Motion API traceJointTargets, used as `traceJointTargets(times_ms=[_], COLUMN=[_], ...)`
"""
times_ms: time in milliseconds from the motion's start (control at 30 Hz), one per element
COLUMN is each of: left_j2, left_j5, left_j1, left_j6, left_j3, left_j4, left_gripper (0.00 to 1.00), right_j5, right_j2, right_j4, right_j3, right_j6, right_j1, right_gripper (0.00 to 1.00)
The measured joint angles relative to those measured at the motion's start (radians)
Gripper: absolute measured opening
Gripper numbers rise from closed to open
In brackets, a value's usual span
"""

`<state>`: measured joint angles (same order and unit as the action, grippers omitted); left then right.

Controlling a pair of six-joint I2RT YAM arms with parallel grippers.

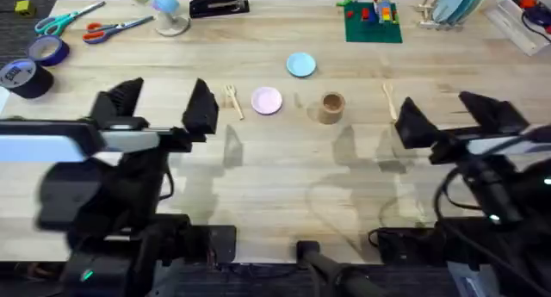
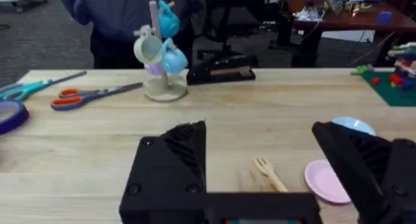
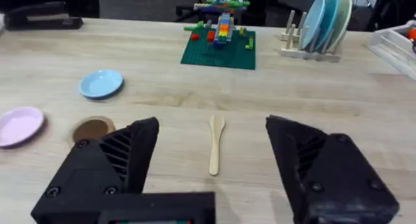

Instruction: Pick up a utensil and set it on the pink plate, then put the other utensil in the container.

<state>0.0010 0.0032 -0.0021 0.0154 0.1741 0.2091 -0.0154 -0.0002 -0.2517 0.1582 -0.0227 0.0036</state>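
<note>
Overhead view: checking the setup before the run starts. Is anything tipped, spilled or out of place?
Nothing stands out. The fork lies flat left of the pink plate, the container stands upright to the plate's right, and the spoon lies flat beyond it. Both grippers, left and right, are open and hold nothing.

The bench (image 1: 284,181) is light wood with a visible grain, evenly lit, with soft shadows on its near half. Along its far edge stand a mug tree (image 2: 160,52) carrying pale and blue mugs, a black stapler (image 2: 221,73), two pairs of scissors (image 2: 94,94) with teal and orange handles, rolls of tape (image 1: 34,64), a green baseplate with coloured bricks (image 3: 219,39), and a wooden rack of plates (image 3: 318,26). A clear bin (image 1: 525,17) sits at the far right corner. Beyond the bench lies grey carpeted floor (image 2: 45,36). A second desk with clutter (image 2: 338,13) stands in the room behind.
</note>
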Motion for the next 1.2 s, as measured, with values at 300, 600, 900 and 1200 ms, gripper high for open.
traceJointTargets(times_ms=[300, 600, 900, 1200], left_j2=[0.106, 0.414, 0.784, 1.118], left_j5=[0.000, 0.000, 0.014, 0.041], left_j1=[0.000, 0.000, 0.000, 0.000], left_j6=[0.020, 0.045, 0.046, 0.050], left_j3=[0.450, 0.864, 1.225, 1.483], left_j4=[0.453, 0.772, 1.042, 1.301], left_gripper=[0.992, 0.993, 0.993, 0.993], right_j5=[-0.001, -0.004, -0.007, -0.007], right_j2=[0.182, 0.542, 0.870, 1.068], right_j4=[-0.375, -0.660, -0.902, -1.069], right_j3=[0.459, 0.827, 1.121, 1.298], right_j6=[0.008, 0.009, 0.009, 0.009], right_j1=[0.000, 0.000, 0.000, 0.000], right_gripper=[0.995, 0.995, 0.995, 0.995])
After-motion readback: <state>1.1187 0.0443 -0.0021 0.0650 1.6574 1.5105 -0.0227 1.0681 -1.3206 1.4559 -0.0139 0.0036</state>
